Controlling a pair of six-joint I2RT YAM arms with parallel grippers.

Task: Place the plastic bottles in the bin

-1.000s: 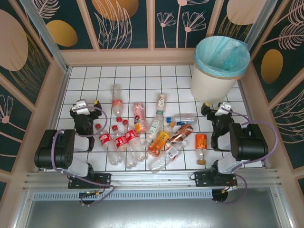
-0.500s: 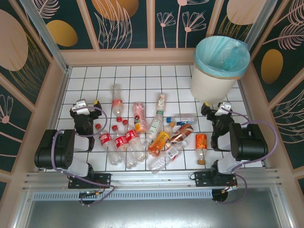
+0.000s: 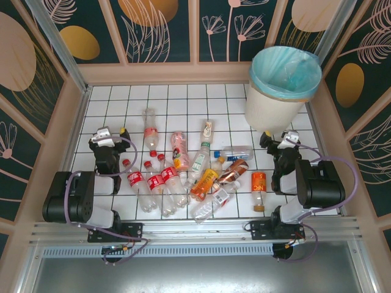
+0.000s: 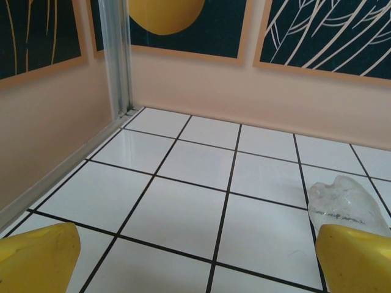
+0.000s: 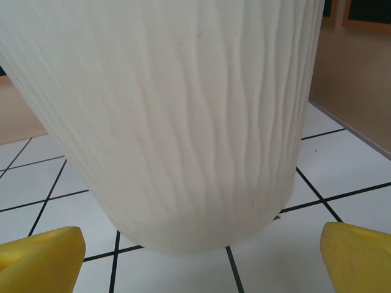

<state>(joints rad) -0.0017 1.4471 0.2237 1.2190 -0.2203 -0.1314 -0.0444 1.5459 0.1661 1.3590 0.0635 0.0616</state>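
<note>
Plastic bottles point(image 3: 204, 182) are recorded lying clustered mid-surface point(image 3: 110, 101), between the two hands. The bin point(image 3: 275, 108) is stood upright at the far right corner. Left hand point(image 4: 195, 262) is held spread, empty. Right hand point(image 5: 195, 256) is likewise spread, empty, pointed at the bin wall close ahead.

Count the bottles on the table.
12; the overlap may hide more. Three red-label bottles side by side at left, three loose bottles behind them, five piled bottles mid-table, one orange bottle alone at right.
</note>
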